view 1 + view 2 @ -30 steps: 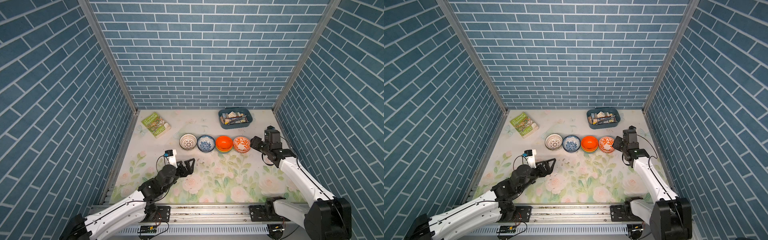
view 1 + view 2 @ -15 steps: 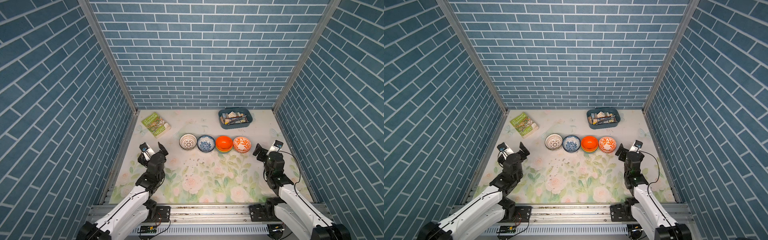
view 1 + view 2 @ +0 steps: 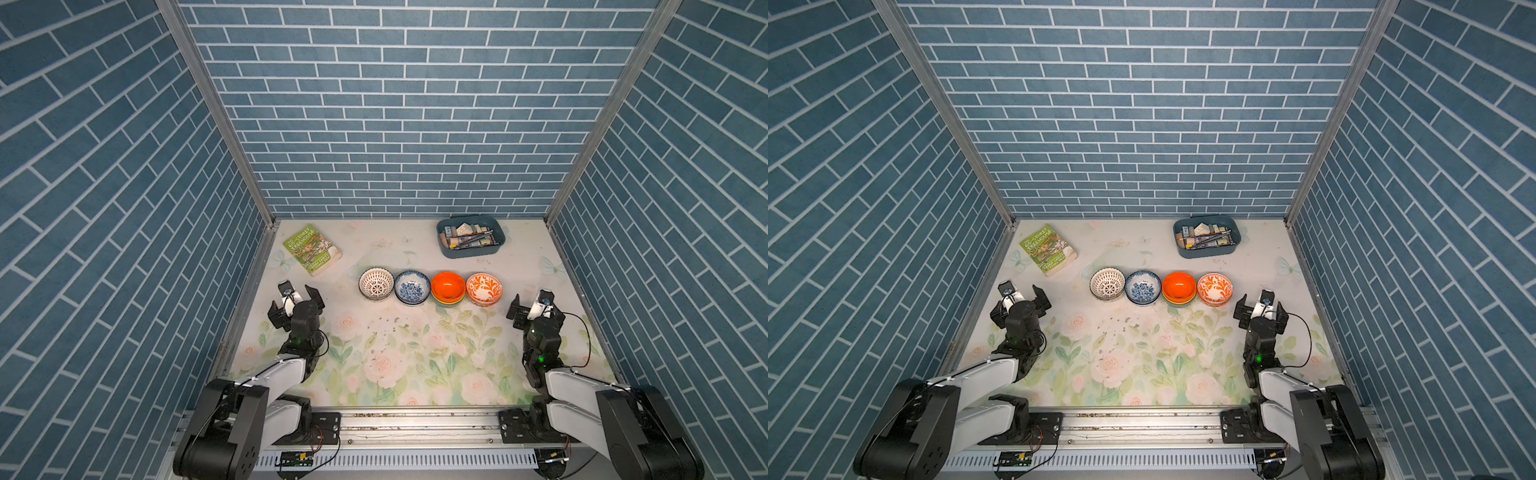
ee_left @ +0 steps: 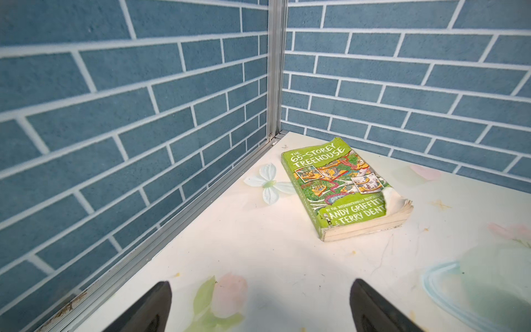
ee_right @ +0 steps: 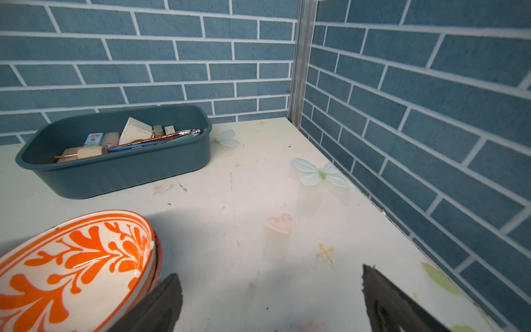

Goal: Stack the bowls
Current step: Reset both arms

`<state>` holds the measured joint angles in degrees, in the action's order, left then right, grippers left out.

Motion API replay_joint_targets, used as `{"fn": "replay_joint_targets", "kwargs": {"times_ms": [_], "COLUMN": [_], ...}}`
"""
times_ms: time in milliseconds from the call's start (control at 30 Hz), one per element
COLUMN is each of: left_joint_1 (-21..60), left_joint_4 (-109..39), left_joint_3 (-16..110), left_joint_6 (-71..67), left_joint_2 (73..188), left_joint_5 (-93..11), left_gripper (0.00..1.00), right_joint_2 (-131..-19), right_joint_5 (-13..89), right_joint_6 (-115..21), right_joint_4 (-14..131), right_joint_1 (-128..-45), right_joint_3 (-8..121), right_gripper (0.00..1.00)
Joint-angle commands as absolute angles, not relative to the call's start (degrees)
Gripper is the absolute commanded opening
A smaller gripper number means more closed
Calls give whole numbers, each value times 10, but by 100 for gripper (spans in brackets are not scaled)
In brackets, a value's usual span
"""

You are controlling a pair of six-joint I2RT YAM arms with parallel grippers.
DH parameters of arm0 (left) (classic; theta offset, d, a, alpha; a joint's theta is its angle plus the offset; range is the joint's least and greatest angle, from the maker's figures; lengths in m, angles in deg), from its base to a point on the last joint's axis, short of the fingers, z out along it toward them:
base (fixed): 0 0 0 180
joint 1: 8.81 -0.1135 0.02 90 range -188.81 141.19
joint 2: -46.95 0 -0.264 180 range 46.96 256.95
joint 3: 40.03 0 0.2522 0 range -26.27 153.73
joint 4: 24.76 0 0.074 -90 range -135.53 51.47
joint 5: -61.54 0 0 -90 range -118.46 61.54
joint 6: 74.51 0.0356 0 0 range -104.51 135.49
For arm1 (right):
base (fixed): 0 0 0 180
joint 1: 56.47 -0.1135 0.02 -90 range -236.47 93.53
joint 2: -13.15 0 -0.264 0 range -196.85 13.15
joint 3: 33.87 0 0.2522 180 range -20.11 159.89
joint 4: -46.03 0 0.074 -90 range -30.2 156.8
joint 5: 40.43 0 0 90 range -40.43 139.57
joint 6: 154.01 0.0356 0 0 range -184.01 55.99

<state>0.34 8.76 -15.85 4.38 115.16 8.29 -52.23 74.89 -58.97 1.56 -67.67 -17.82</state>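
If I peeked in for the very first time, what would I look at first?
Probably the bright orange bowl, stacked on others, in a row of bowls across the middle of the table. Then the green book in the far left corner and the blue tray of pencils far right.

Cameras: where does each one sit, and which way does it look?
Both top views: high above the near rail, looking down on the row of bowls; both arms show, left gripper and right gripper open.
Left wrist: on the left arm, facing the green book; only its fingertips show.
Right wrist: on the right arm, facing the orange-patterned bowl and blue tray; its fingertips show.
Shared: top views show book, bowl and tray too.
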Motion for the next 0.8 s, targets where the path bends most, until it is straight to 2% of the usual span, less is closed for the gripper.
{"fn": "replay_joint_targets", "kwargs": {"times_ms": [0,200,300,333,400,600,667,733,767], "left_joint_1": [-16,-26,-25,-25,-26,-27,-26,-27,-27], "left_joint_4": [244,374,423,437,378,390,387,393,388], "left_joint_3": [-178,-182,-184,-179,-159,-162,-162,-162,-161], "left_joint_6": [73,117,140,145,137,141,141,142,141], "left_joint_2": [1186,1274,1326,1342,1336,1337,1336,1339,1338], "left_joint_5": [53,-23,-76,-78,-76,-82,-82,-85,-85], "left_gripper": [100,100,100,100,100,100,100,100,100], "right_joint_2": [-559,-630,-708,-723,-711,-721,-765,-741,-756], "right_joint_5": [765,765,757,740,708,680,681,669,672], "right_joint_6": [-631,-672,-692,-705,-702,-690,-699,-684,-695], "right_joint_4": [-129,-196,-331,-336,-293,-296,-348,-296,-326], "right_joint_1": [-680,-681,-681,-683,-680,-667,-660,-658,-658], "right_joint_3": [-176,-154,-176,-178,-166,-166,-163,-156,-158], "right_gripper": [100,100,100,100,100,100,100,100,100]}}
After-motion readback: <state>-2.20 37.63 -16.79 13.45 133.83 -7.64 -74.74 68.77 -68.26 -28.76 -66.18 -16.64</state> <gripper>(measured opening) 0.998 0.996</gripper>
